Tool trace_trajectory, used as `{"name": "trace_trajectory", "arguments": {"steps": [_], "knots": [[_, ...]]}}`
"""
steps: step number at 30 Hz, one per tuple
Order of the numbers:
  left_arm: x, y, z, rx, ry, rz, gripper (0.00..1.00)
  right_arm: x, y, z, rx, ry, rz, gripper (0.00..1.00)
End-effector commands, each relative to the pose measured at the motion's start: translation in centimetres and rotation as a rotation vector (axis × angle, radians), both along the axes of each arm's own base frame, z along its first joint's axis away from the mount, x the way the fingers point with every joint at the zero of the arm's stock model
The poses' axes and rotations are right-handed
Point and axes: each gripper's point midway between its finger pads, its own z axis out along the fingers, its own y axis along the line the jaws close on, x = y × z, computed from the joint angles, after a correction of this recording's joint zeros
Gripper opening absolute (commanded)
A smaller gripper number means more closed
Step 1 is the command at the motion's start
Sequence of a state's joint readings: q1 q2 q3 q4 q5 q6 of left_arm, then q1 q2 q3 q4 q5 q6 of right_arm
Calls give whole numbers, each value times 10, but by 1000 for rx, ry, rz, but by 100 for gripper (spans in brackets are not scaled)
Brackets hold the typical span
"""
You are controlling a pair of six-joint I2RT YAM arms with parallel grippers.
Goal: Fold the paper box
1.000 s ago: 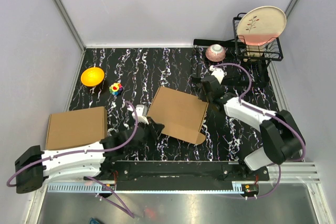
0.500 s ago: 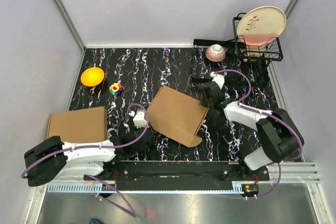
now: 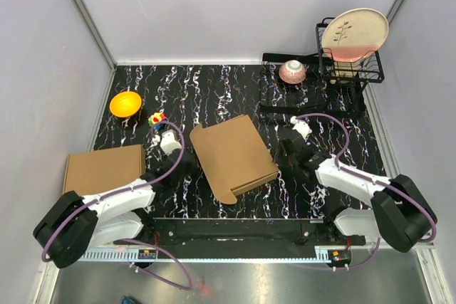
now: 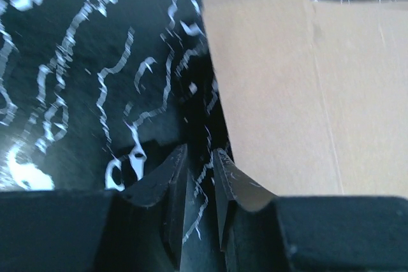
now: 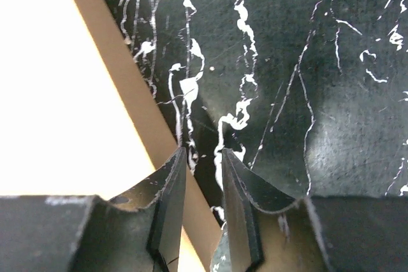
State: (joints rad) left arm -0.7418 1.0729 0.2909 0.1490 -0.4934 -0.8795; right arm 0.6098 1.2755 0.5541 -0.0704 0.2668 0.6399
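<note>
The paper box [image 3: 231, 156] is a plain brown cardboard piece lying near the middle of the black marbled table [image 3: 214, 94], turned at an angle. My left gripper [image 3: 178, 154] sits just off its left edge. In the left wrist view the left gripper [image 4: 199, 157] is open by a narrow gap with only table between its fingers, and the paper box [image 4: 306, 93] with a rounded flap corner lies to its right. My right gripper [image 3: 287, 156] stands by the box's right edge. The right gripper [image 5: 203, 164] is open narrowly over the box's edge [image 5: 127, 74], holding nothing.
A second brown carton [image 3: 103, 169] lies at the left. An orange bowl [image 3: 125, 103] and a small coloured toy [image 3: 157, 118] sit at the far left. A pink bowl [image 3: 293, 71] and a black rack [image 3: 360, 72] with a plate stand at the far right.
The paper box has turned on the table. My left gripper moved from its near edge to its left side and opened a little. The right arm drew back nearer.
</note>
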Motion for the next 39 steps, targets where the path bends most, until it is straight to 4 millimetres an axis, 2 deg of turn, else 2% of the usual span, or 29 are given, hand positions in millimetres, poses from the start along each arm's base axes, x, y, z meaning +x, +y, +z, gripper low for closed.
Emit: {"name": "trace_trajectory", "arguments": {"steps": [1, 2, 3, 4, 5, 6, 7, 8, 9, 10, 12, 13, 14, 15, 16, 18, 22, 26, 27, 29, 30, 31, 35, 36, 38, 39], "knots": [[29, 21, 27, 5, -41, 96, 26, -8, 2, 21, 45, -22, -24, 36], [32, 28, 30, 12, -40, 128, 28, -7, -2, 26, 35, -36, -41, 39], [34, 34, 32, 23, -34, 157, 32, 0, -3, 45, 41, -84, -51, 40], [38, 47, 37, 52, -28, 211, 34, 2, -11, 52, 12, -106, -80, 41], [39, 53, 42, 55, -30, 243, 35, 5, -12, 63, 17, -136, -83, 41], [39, 59, 46, 60, -30, 272, 37, 10, -10, 81, 30, -191, -67, 41], [39, 67, 51, 69, -33, 304, 38, 16, 5, 98, 98, -249, -15, 40], [40, 67, 58, 52, -52, 307, 38, 19, 18, 109, 149, -291, 39, 40], [40, 66, 61, 41, -61, 305, 38, 28, 39, 129, 228, -378, 103, 38], [37, 62, 60, 19, -59, 285, 39, 21, 64, 135, 309, -373, 223, 37], [34, 56, 61, -36, -64, 265, 39, 25, 103, 146, 415, -390, 368, 31], [28, 50, 53, -64, -45, 229, 39, 13, 124, 148, 485, -351, 488, 30], [25, 45, 52, -102, -41, 215, 39, 13, 134, 147, 521, -331, 520, 28], [22, 42, 48, -119, -31, 197, 39, 18, 147, 137, 555, -296, 537, 25], [17, 37, 40, -142, -9, 169, 39, 15, 155, 132, 574, -264, 571, 21], [10, 33, 32, -179, 15, 157, 37, 18, 164, 116, 601, -222, 588, 19], [-4, 34, 13, -205, 54, 152, 35, 7, 177, 93, 634, -148, 662, 15], [-9, 39, 11, -227, 41, 171, 34, -1, 187, 85, 686, -110, 718, 13], [-10, 41, 10, -220, 44, 178, 34, -3, 189, 72, 680, -69, 727, 13], [-9, 46, 17, -223, 15, 201, 35, -11, 197, 62, 669, -24, 766, 12], [-8, 49, 23, -223, 0, 209, 35, -15, 195, 43, 631, 27, 764, 11], [-7, 48, 28, -231, -19, 206, 36, -17, 195, 34, 612, 45, 762, 11], [4, 40, 65, -298, -138, 165, 37, -24, 185, -3, 554, 132, 721, 8], [8, 31, 80, -341, -181, 130, 38, -25, 182, -13, 538, 156, 706, 8], [14, 20, 83, -343, -183, 84, 39, -29, 178, -25, 521, 180, 690, 8], [19, 7, 102, -378, -216, 32, 40, -29, 175, -31, 507, 194, 674, 7]]}}
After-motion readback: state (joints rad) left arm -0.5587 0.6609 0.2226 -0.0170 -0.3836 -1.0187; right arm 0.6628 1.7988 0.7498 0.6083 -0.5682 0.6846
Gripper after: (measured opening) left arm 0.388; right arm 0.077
